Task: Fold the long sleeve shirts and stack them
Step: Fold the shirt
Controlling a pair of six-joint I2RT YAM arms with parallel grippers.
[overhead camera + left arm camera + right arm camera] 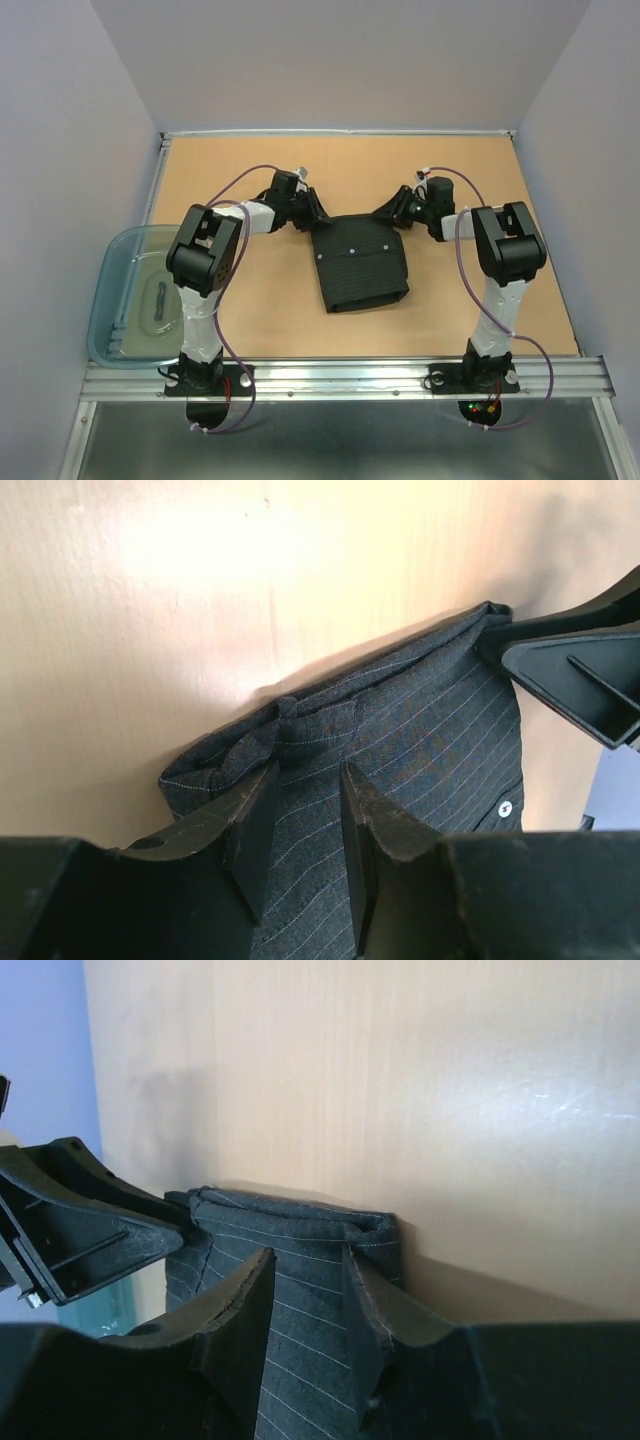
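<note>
At left, tub (pixel 104 288) holds a dark item (pixel 161 298); left tool (pixel 308 776) and right tool (pixel 310 1260) pinch the shirt (pixel 360 265).

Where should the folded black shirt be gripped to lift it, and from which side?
Probably at the two far corners of the shirt, each approached from its own outer side: the far folded edge is thick and straight, and two spread holds should keep the fold flat.
</note>
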